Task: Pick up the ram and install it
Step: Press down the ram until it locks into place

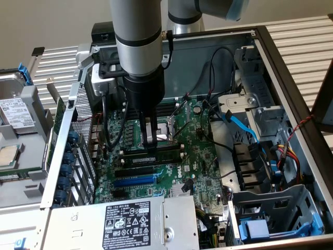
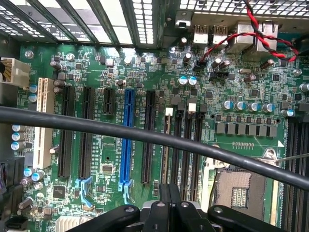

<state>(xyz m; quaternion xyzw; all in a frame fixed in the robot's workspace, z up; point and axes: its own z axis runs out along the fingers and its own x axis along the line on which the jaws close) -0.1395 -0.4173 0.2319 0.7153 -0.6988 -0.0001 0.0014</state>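
Gripper (image 1: 150,147) pressed shut, tips bearing on the ram (image 1: 154,153), which lies along a memory slot (image 1: 156,160) near the CPU socket (image 1: 156,127). Uneven pressure could seat one end only; farther back, black cables (image 1: 218,78) might snag.

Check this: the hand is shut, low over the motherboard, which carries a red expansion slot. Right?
No: the expansion slot is blue, not red, as the wrist view shows. The hand is shut, low over the motherboard.
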